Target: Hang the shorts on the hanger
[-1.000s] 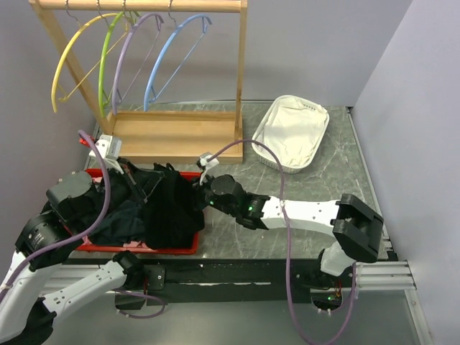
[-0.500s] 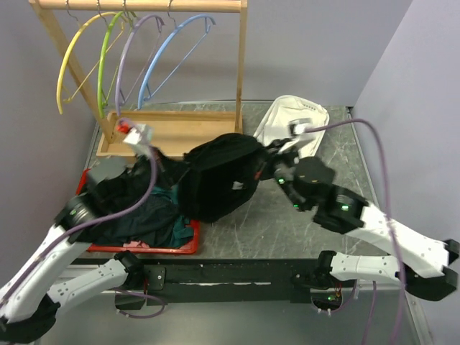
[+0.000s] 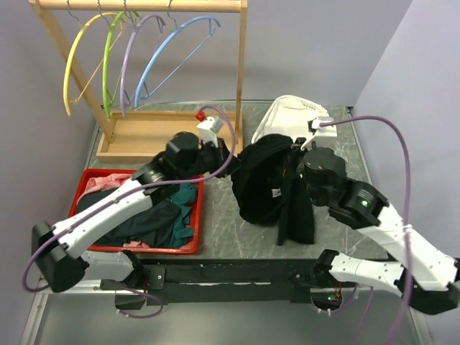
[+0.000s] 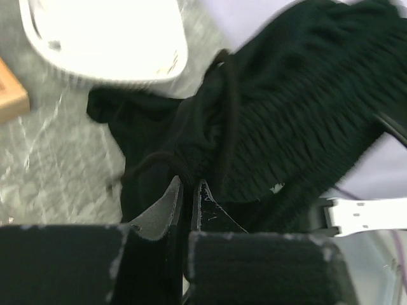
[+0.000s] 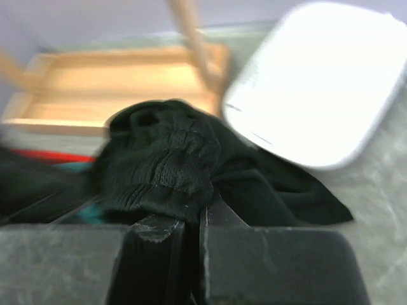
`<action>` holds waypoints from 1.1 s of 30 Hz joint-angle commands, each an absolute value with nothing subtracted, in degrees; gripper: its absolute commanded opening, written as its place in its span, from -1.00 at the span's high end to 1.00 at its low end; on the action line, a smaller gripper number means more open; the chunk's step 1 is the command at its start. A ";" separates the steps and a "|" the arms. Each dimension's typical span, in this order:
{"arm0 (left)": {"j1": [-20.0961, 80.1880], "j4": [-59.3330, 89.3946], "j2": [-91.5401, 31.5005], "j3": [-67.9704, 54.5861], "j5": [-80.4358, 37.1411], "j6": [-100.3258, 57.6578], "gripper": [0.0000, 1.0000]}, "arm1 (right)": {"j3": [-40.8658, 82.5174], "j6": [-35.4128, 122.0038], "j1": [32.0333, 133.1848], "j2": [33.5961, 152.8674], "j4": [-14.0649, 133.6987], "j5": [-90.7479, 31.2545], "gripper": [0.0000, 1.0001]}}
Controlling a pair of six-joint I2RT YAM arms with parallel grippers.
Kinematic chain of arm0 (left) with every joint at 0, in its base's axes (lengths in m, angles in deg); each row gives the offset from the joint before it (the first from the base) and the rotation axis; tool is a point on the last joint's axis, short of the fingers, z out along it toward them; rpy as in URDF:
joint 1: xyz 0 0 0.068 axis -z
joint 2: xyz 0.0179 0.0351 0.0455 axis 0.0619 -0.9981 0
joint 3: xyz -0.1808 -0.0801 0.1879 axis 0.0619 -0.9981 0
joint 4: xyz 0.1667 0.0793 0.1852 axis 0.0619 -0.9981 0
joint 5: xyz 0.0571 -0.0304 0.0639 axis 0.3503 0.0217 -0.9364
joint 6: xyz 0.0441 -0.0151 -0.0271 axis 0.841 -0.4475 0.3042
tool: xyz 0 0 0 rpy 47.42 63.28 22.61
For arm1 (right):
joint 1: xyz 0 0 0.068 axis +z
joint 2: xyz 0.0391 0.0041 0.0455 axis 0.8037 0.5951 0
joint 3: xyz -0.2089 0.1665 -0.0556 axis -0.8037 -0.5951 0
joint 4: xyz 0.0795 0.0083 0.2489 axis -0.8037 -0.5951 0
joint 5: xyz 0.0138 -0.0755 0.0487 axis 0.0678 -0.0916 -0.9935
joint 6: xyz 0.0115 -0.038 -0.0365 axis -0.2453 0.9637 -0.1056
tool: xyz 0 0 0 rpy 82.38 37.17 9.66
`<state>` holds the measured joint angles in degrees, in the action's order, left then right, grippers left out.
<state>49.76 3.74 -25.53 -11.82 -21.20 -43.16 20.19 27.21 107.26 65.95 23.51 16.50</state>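
Two grippers pinched tight on limp black fabric shorts [image 3: 262, 180]: left gripper [image 4: 187, 190] by drawstring, right gripper [image 5: 194, 219] at waistband. Just pulled from red plastic bin [image 3: 136, 249], now held mid-table. Thin light-blue arched plastic hanger [image 3: 194, 21] far left, next.

Looks down on black shorts [image 3: 262, 176] bunched over the middle of a grey marbled table [image 3: 230, 230], one limp leg trailing toward the near edge. Shows the left gripper [image 3: 226, 154] meeting the fabric's left side and the right gripper [image 3: 293, 162] sunk into its right side, jaws hidden. Shows a red bin [image 3: 136, 250] at the near left corner, holding a teal garment [image 3: 169, 215] and a pink garment [image 3: 100, 183]. Shows a wooden rack [image 3: 241, 72] at the far left corner, carrying a light blue hanger [image 3: 172, 32] rightmost, then a lilac hanger [image 3: 123, 68], a green hanger [image 3: 105, 65] and a yellow hanger [image 3: 68, 68]. Includes a white basket [image 3: 284, 115] at the far edge.
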 commanded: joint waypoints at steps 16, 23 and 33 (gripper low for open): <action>68.83 -3.70 -40.92 -19.79 -50.38 -60.78 -0.50 | -11.48 20.93 75.98 71.39 41.16 -12.62 0.89; 73.33 0.70 -49.88 -16.47 -54.16 -74.34 -0.16 | -12.53 20.40 75.72 70.60 41.61 -12.44 0.85; 73.33 0.00 -54.73 -14.61 -63.21 -86.92 0.14 | -14.02 20.75 75.63 68.49 40.81 -11.47 0.83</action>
<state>73.32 -1.92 -55.82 -15.73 -57.42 -80.41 -13.51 21.01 76.05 70.67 38.85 -12.06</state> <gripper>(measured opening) 0.427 0.086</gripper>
